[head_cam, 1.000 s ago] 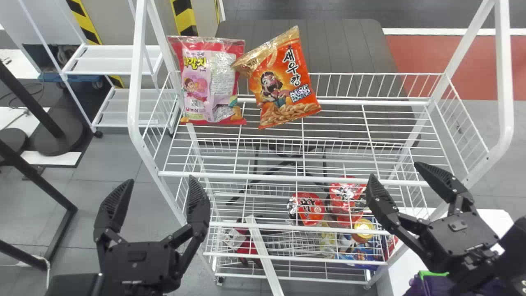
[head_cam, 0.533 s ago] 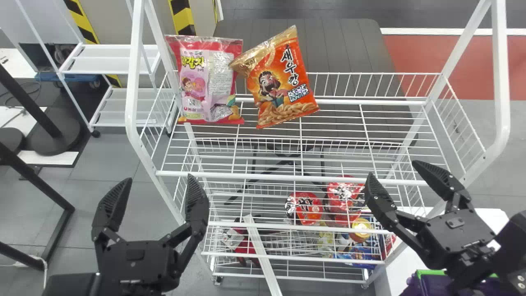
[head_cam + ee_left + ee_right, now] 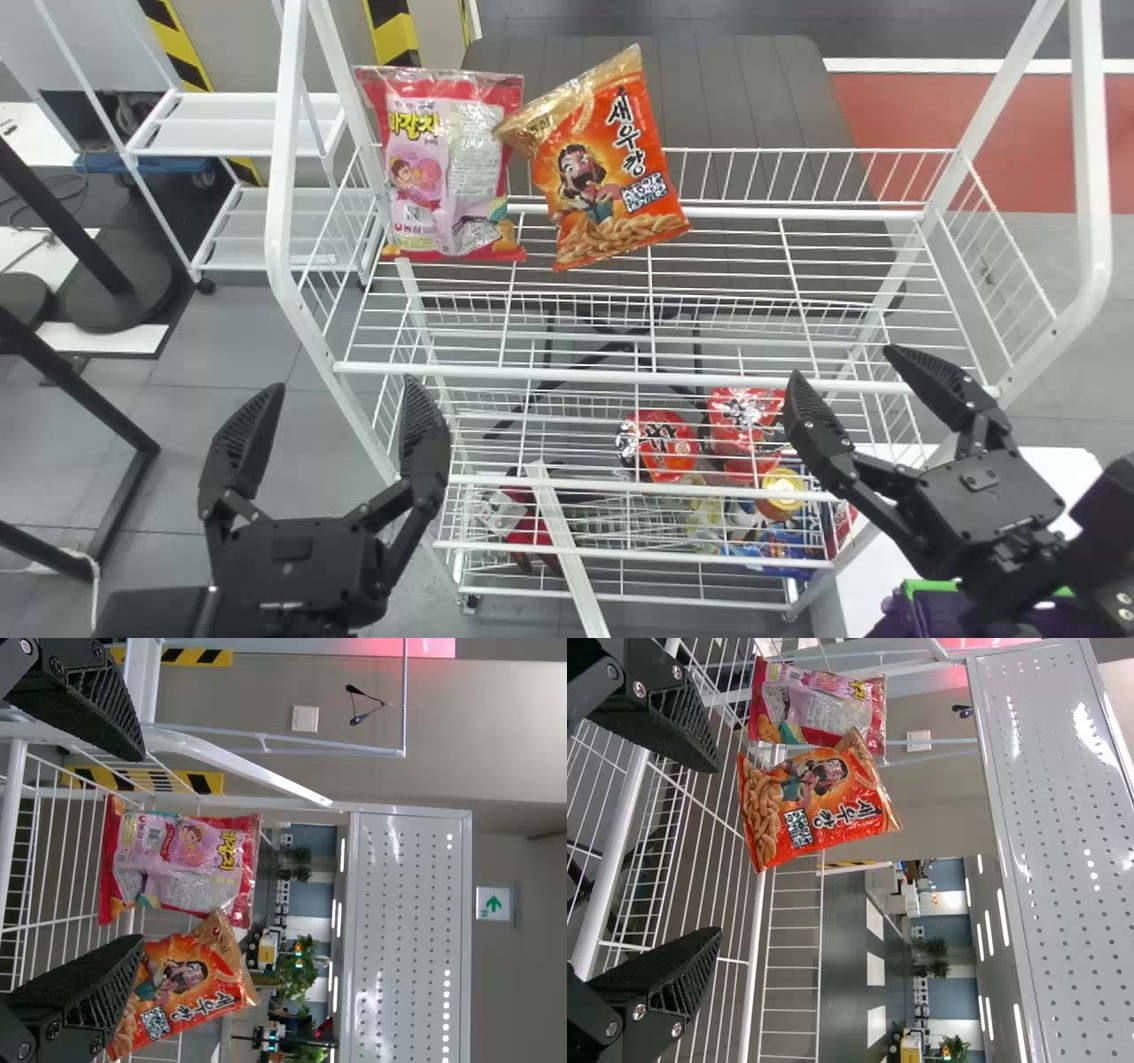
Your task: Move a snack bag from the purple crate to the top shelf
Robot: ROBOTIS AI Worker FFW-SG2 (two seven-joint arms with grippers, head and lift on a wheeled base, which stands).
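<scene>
My left gripper (image 3: 335,416) stands open and empty in front of the rack's left side; in the left wrist view the gripper (image 3: 133,850) has its fingers wide apart. My right gripper (image 3: 855,381) is open at the rack's right front, also as the gripper (image 3: 718,850) in the right wrist view. On the top shelf (image 3: 735,213) a pink snack bag (image 3: 452,168) stands upright at the left. Beside it an orange snack bag (image 3: 611,168) leans tilted. The purple crate (image 3: 948,616) is at the bottom right, partly hidden beneath the right arm.
Red packages (image 3: 664,446) and a blue package (image 3: 775,549) lie on the lower shelves. White posts (image 3: 1088,177) frame the rack's sides. A white table (image 3: 1054,465) is at the right, and another white rack (image 3: 235,133) stands behind at the left.
The shelf and bags have shifted slightly upward in the head view. Both grippers remain open and have hardly moved in that view.
</scene>
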